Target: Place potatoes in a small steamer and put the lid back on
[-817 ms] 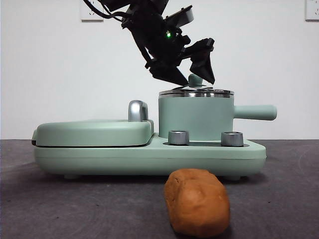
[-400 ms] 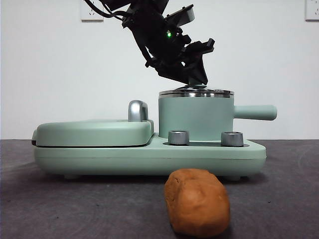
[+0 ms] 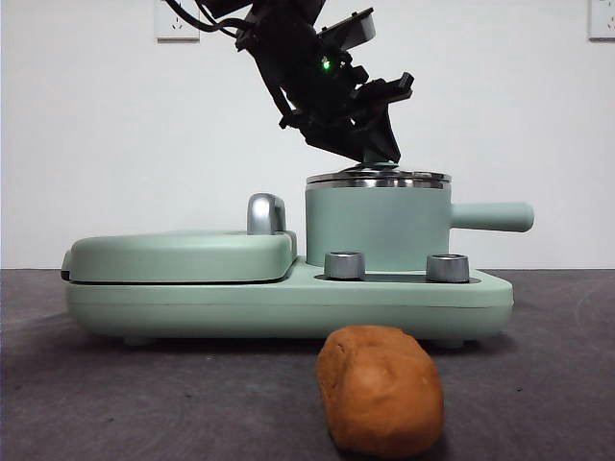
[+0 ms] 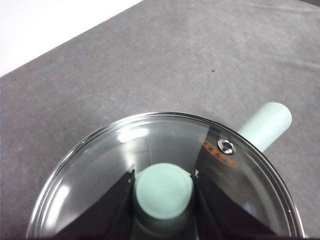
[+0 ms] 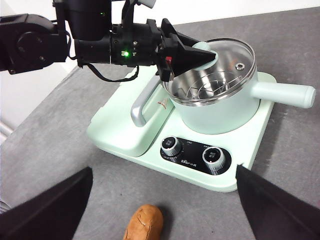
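Left claw [image 4: 163, 192] has closed on lid [image 4: 100, 165] knob; nothing else has moved.

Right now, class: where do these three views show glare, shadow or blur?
Left wrist view: bright glare streaks on the lid, knob soft-edged. Right wrist view: light glints on the steamer rim; the potato casts a dark shadow. Front view: left gripper is a dark silhouette against the bright wall.
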Controlling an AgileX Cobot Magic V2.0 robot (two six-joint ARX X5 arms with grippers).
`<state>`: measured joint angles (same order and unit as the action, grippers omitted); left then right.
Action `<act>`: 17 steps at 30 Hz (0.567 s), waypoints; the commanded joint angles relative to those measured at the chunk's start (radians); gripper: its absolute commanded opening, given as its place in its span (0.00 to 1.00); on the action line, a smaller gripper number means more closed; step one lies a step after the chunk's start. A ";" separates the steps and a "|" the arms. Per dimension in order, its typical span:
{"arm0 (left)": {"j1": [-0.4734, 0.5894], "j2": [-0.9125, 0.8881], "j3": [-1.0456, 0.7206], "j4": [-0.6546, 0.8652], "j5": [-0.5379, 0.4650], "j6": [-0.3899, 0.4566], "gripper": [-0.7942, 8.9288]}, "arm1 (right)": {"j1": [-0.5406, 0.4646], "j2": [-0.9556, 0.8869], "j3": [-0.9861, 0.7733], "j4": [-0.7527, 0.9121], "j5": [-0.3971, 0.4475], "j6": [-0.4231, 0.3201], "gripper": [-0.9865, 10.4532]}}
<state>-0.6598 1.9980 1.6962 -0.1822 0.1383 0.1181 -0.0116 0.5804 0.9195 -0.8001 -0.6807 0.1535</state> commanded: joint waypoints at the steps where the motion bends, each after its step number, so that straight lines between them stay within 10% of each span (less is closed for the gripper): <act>1: -0.016 -0.006 0.046 0.006 0.010 -0.047 0.09 | 0.003 0.007 0.018 0.005 0.002 -0.004 0.49; 17: 0.028 -0.165 0.063 -0.139 0.010 -0.047 0.09 | 0.174 0.141 0.018 -0.061 0.114 0.077 0.49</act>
<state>-0.6350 1.8309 1.7290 -0.3248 0.1482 0.0780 0.1429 0.7067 0.9199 -0.8654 -0.5766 0.2024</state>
